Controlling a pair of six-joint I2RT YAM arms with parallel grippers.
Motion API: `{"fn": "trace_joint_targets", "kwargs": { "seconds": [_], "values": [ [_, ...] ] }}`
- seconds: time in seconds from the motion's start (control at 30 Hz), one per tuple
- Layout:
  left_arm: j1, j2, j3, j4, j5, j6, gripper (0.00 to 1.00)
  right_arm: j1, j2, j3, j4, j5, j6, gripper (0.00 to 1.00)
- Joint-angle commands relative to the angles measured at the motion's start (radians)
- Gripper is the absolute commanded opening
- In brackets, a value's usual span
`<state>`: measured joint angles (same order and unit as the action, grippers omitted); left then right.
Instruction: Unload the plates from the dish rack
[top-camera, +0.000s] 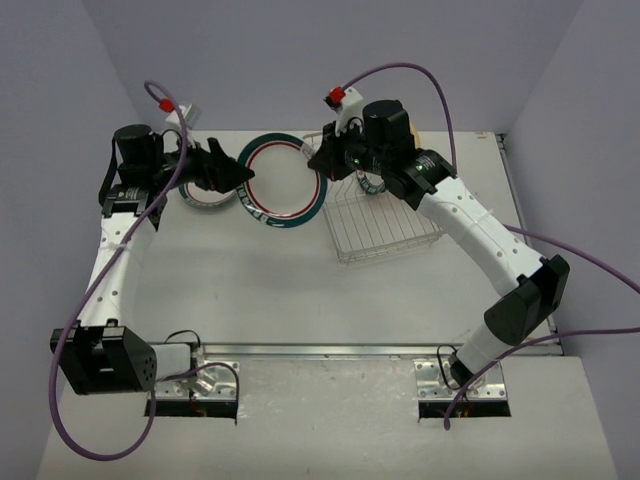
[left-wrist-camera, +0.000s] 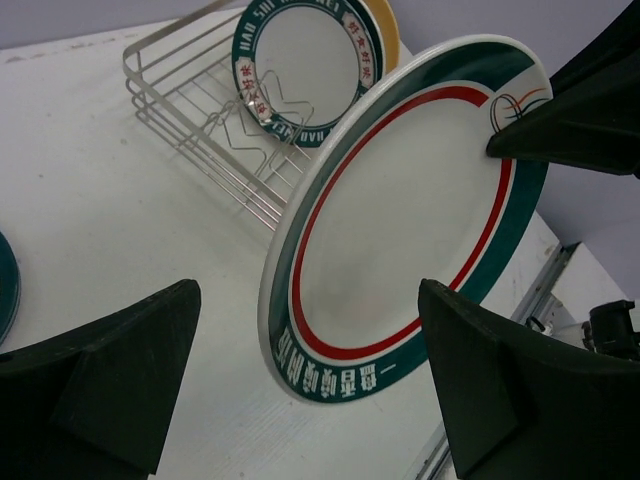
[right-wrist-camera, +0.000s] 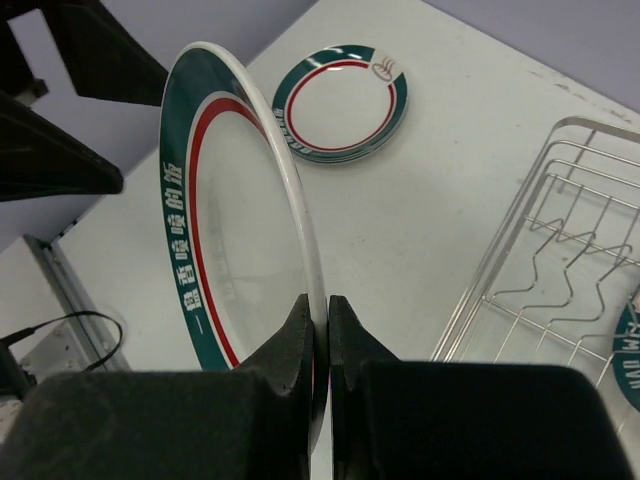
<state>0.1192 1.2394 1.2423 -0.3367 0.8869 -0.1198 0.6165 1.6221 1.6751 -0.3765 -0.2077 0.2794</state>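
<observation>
The left gripper (top-camera: 232, 172) sits near the far-left corner of the tabletop (top-camera: 250, 290). Its jaws are spread wide and grasp nothing, and they point right toward the held plate. Just beneath and nearer than it, flat on the table, lie the stacked plates (right-wrist-camera: 340, 100), teal-rimmed with a red ring.

The held plate (top-camera: 283, 182), a large one with a teal rim and red ring, is near the far edge, about midway along it, between the stack and the rack. Being round it has no long axis. From above it looks nearly circular, so its face turns largely upward. The left wrist view shows it tilted, with the white-lettered part of the rim lowest. In that view its left rim comes between the left gripper's fingers (left-wrist-camera: 120, 380), though I cannot tell if it touches them.

The right gripper (right-wrist-camera: 320, 325) is clenched on this plate's right rim, one finger on each face, so the plate extends leftward from the jaws.

To the right, toward the far-right corner, stands the dish rack (top-camera: 385, 225). It still holds a lettered-rim plate (left-wrist-camera: 305, 65) upright in the prongs and a yellow plate (left-wrist-camera: 388, 30) right behind it. The right arm passes over the rack.
</observation>
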Motion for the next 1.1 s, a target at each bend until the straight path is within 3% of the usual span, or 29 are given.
{"fn": "trace_joint_targets", "kwargs": {
  "seconds": [0.0,0.07,0.27,0.33,0.37,0.5,0.53,0.63,0.83,1.07],
  "values": [
    [-0.041,0.023,-0.002,-0.024,-0.058,0.055,0.84,0.004,-0.019,-0.003,0.089,-0.147,0.046,0.00],
    [-0.046,0.030,-0.003,-0.027,-0.062,0.058,0.74,0.005,-0.021,-0.010,0.091,-0.156,0.044,0.00],
    [-0.053,0.061,-0.007,-0.033,-0.043,0.065,0.15,0.005,-0.010,-0.018,0.096,-0.159,0.047,0.00],
    [-0.053,0.074,-0.012,-0.032,-0.031,0.049,0.00,0.005,-0.001,-0.012,0.089,-0.106,0.043,0.09],
    [-0.052,0.075,-0.019,-0.024,-0.029,0.041,0.00,0.006,0.004,-0.011,0.087,-0.067,0.038,0.20],
    [-0.040,0.087,-0.030,0.015,-0.089,0.009,0.00,0.002,0.018,-0.021,0.081,0.085,0.010,0.80],
    [-0.029,0.098,-0.027,0.023,-0.106,0.003,0.00,0.001,0.019,-0.026,0.079,0.117,0.003,0.88],
    [0.078,0.184,0.021,0.034,-0.097,-0.061,0.00,-0.019,0.017,-0.056,0.078,0.167,0.002,0.98],
    [0.259,0.382,0.117,0.078,-0.080,-0.197,0.00,-0.087,0.003,-0.093,0.077,0.206,0.031,0.99],
    [0.344,0.603,0.232,0.108,-0.134,-0.278,0.00,-0.145,-0.019,-0.140,0.075,0.199,0.043,0.99]
  ]
}}
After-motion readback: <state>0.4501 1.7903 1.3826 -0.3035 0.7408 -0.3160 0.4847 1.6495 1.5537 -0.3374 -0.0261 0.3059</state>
